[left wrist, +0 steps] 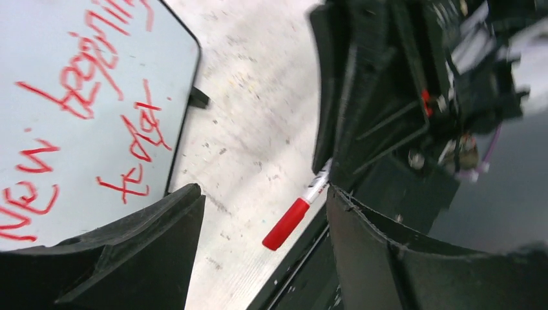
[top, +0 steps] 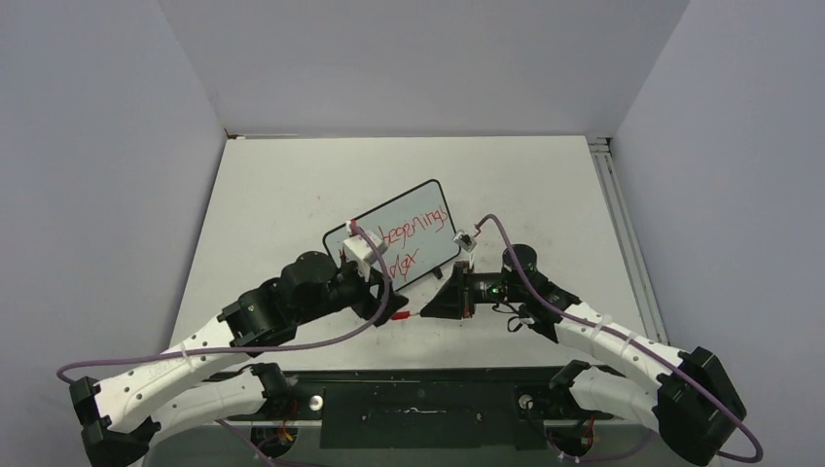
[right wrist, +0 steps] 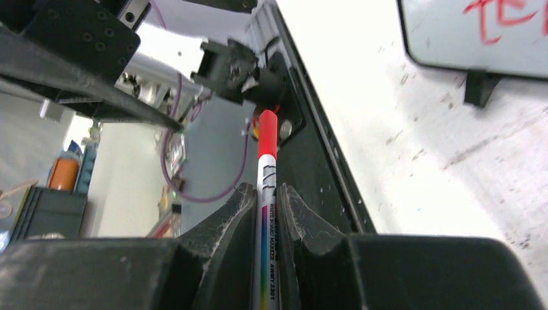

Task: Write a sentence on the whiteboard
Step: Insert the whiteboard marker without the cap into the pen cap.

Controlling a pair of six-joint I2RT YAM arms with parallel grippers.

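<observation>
The whiteboard (top: 424,201), a rounded white rectangle in a thin black frame, sat mid-table (top: 282,195), its long axis running near-left to far-right. The red sentence (top: 418,226) followed that axis in two lines. Just near of it, the right jaws pinched a white marker (right wrist: 265,194), its glossy red cap pointing left. The left jaws stood spread around the cap without touching it. The table looked scuffed.
</observation>
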